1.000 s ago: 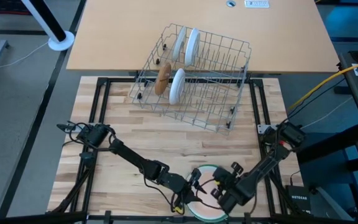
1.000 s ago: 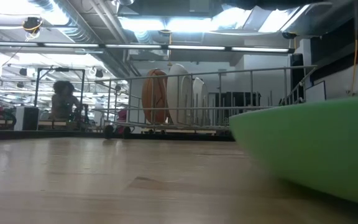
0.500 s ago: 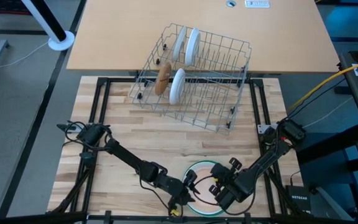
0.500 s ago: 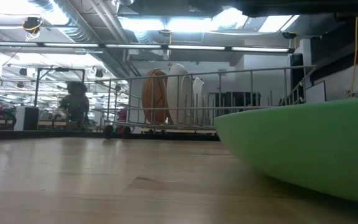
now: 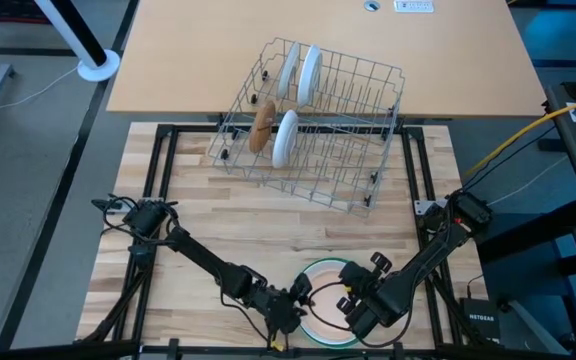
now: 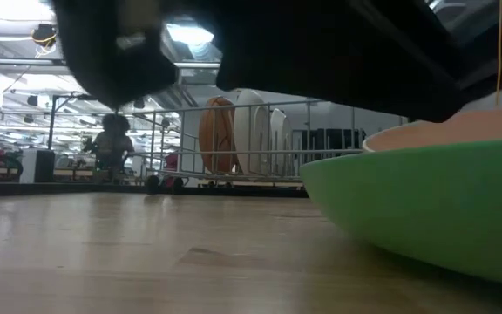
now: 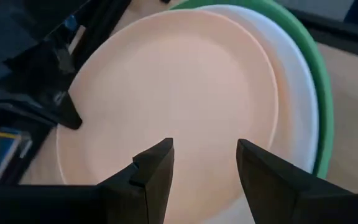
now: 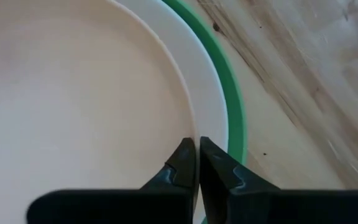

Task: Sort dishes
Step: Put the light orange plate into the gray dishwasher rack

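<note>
Hovering at the near edge of the worktop (image 5: 238, 225), over a stack of plates: left gripper (image 7: 204, 163), fingers (image 7: 157, 168) spread apart and holding nothing, just above the pale peach plate (image 7: 166, 93) on top. Lying under that plate, a white plate (image 7: 294, 93), and at the bottom the large green plate (image 7: 322, 106), its rim showing round the others. Pressed together above the same stack, at the edge of the top plate: fingers (image 8: 185, 163) of the right gripper (image 8: 197, 160), shut with its rim between them. Reaching in from the right side, the right arm; from the left, the left arm, both ending over the stack (image 5: 323, 305).

Standing well apart, toward the far side of the worktop, a grey wire rack (image 5: 353, 110), set at an angle. Held upright in its slots: two white plates (image 5: 301, 72) in the back row, then a brown plate (image 5: 262, 126) and another white plate (image 5: 285, 137) beside it in the front row.

Visible in the low view, beyond the rack, a person (image 6: 111, 148) in the room behind.
</note>
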Motion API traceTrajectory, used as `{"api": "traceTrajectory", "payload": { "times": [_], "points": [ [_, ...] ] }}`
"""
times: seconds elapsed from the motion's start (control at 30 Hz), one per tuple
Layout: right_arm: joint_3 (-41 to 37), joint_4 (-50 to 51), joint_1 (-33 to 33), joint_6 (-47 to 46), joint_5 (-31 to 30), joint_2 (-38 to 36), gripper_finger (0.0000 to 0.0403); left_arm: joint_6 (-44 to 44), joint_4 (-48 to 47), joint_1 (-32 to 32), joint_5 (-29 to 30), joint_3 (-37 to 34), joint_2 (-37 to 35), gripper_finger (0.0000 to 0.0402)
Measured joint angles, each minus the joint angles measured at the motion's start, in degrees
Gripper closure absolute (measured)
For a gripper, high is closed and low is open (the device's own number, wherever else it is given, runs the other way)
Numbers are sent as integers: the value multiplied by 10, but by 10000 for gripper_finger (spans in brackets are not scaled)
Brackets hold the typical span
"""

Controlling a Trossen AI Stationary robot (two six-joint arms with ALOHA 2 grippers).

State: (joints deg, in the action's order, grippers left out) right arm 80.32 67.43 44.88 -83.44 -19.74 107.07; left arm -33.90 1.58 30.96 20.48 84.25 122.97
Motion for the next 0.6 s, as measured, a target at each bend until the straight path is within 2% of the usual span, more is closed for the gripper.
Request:
{"api": "traceTrajectory", "payload": {
  "times": [0.43, 0.6],
  "points": [
    [45, 55, -1, 1, -2, 0, 394, -92, -45, 21, 67, 0, 0, 235],
    [45, 50, -8, 1, -1, -1, 392, -113, -45, 16, 70, 1, -1, 235]
  ]
}}
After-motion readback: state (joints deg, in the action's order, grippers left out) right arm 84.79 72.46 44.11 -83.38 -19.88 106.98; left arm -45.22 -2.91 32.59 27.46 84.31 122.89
